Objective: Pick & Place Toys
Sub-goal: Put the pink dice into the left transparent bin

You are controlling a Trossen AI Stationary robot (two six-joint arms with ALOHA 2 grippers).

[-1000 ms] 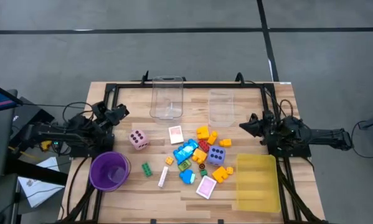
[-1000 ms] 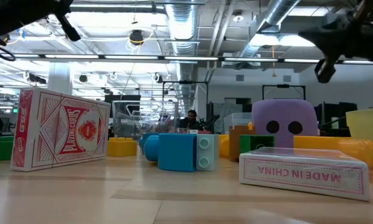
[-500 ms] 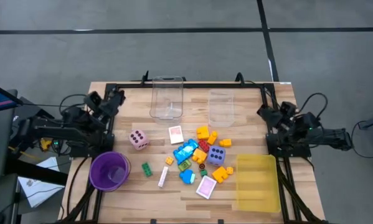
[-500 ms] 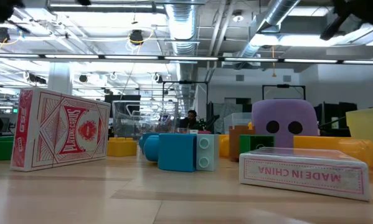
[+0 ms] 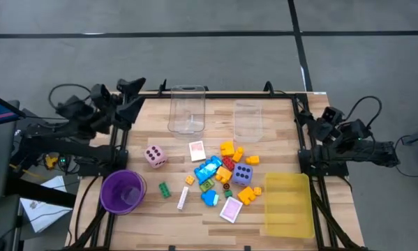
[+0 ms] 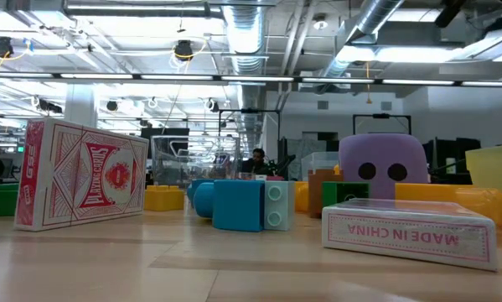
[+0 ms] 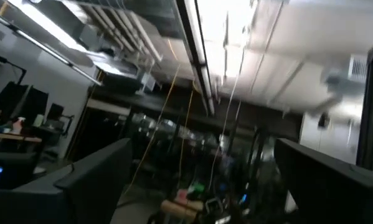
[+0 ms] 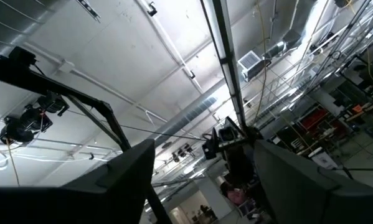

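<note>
Grippers at the table's side edges, toys in the middle

We see the left gripper (image 5: 133, 95) with jaws spread, empty, at the wooden table's (image 5: 278, 213) far left corner. The right gripper (image 5: 312, 120) sits at the right edge, jaws parted, empty. Small coloured plastic blocks (image 5: 219, 171), a pink dotted die (image 5: 155, 155) and a purple dotted die (image 5: 242, 173) lie mid-table, with bare wood between them and both arms.

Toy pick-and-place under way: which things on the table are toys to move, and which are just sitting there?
Toys to move:
- pink die
- purple die
- card packs
- heap of plastic blocks
- loose green block

Just sitting there:
- purple cup
- two clear boxes
- yellow tray
</note>
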